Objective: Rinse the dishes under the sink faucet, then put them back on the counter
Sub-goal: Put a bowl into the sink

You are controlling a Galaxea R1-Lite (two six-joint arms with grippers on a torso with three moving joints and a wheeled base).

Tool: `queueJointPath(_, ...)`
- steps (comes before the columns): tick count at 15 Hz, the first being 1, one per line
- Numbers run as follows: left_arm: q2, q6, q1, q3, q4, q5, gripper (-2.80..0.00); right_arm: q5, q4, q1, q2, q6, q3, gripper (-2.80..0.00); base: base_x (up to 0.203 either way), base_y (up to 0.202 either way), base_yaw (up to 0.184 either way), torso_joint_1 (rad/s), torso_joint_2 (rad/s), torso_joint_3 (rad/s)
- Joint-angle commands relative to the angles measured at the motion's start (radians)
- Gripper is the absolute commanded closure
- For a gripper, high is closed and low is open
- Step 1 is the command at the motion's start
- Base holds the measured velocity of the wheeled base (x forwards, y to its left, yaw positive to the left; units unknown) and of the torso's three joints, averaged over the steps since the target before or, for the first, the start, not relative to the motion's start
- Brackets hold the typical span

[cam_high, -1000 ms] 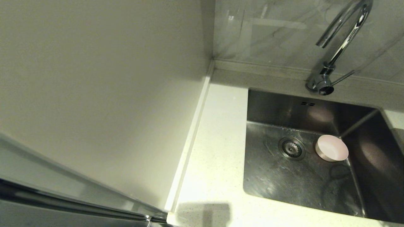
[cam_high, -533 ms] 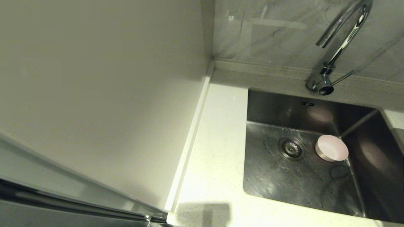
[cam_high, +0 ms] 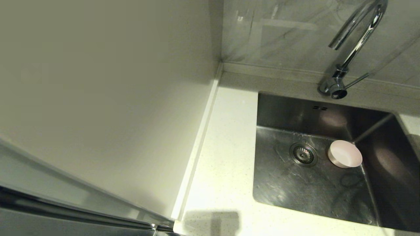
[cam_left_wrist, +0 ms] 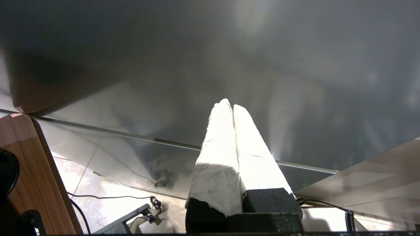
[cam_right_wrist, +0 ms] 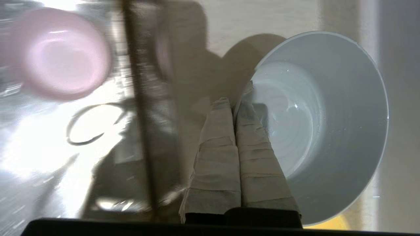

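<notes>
Only the pink bowl [cam_high: 345,154] shows from the head view, sitting upright on the floor of the sink [cam_high: 295,186], just beside the drain [cam_high: 303,154] on the side away from the white upright panel [cam_high: 98,98]. Faucet [cam_high: 352,49] stands behind the sink's back rim, spout arching over the basin, top of the arch cut off by the frame edge; no water stream visible. Counter [cam_high: 226,147] runs between sink and panel. Neither arm appears in the head view.

Right claw [cam_right_wrist: 233,102] is clenched on the rim of the grey bowl [cam_right_wrist: 331,131], one finger inside the wall, one outside. Grey bowl is tilted toward the camera, a few droplets inside; its far edge is in view. A sliver of yellow [cam_right_wrist: 328,224] peeks under it, too little to identify. Pink bowl [cam_right_wrist: 60,54] is blurred in this view, across the sink's edge from the grey bowl. The grey bowl hangs above the counter.

Left claw [cam_left_wrist: 232,105] is clenched empty, fingers pressed together, parked before a dark glossy surface away from the sink.
</notes>
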Motion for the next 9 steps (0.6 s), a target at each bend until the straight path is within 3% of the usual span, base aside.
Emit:
queueJointPath(1,0.0,-0.001,0.0,0.003,0.0,0.0,0.0,0.097,0.0,0.003,-0.125,-0.008,0.116,0.0,0.0,0.0,0.0,0.0,0.0,0.0)
queueJointPath(3,0.0,-0.001,0.0,0.003,0.0,0.0,0.0,0.18,0.0,0.037,-0.223,-0.03,0.268,0.0,0.0,0.0,0.0,0.0,0.0,0.0)
queueJointPath(5,0.0,-0.001,0.0,0.003,0.0,0.0,0.0,0.209,-0.001,0.144,-0.28,-0.05,0.386,0.0,0.0,0.0,0.0,0.0,0.0,0.0)
queueJointPath(9,0.0,-0.001,0.0,0.002,0.0,0.0,0.0,0.138,-0.001,0.393,-0.303,-0.042,0.465,0.0,0.0,0.0,0.0,0.0,0.0,0.0)
